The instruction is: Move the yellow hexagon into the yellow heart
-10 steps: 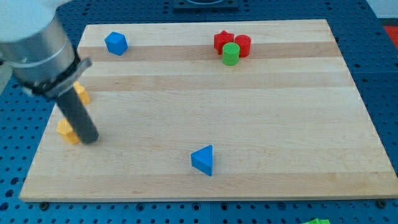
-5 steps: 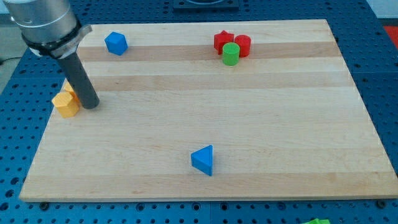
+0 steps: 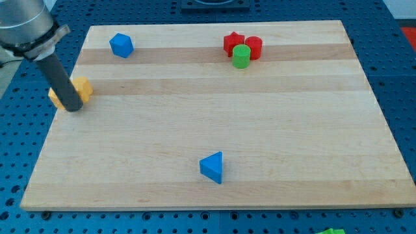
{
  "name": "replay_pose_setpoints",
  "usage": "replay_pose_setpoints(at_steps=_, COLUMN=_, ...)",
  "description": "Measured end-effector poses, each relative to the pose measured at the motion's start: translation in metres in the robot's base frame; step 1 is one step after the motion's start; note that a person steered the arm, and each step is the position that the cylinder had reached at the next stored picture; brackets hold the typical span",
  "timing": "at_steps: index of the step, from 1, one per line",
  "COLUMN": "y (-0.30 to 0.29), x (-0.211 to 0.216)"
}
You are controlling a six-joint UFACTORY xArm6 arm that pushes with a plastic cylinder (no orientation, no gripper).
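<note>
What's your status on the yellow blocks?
My tip at board's left edge, against the yellow blocks. Two yellows together, rod partly hides them. Nothing between.

Our rod (image 3: 62, 81) covers the middle of the yellow blocks (image 3: 80, 88) — we cannot separate hexagon from heart. A green block (image 3: 333, 231) is cut off at the view's bottom.

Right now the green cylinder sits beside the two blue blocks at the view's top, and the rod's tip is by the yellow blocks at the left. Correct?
Not quite. The camera view shows the green cylinder touching two red blocks, not blue ones. My tip is indeed against the yellow blocks at the view's left.
</note>
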State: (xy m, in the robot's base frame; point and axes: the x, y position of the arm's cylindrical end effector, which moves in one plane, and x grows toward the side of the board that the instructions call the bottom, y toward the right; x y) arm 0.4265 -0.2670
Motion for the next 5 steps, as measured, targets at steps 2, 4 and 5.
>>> replay_pose_setpoints(at_steps=2, y=-0.005, x=0.04)
replay_pose_setpoints(at_steps=4, y=-0.037, x=0.036)
replay_pose_setpoints(at_steps=5, y=-0.031, x=-0.009)
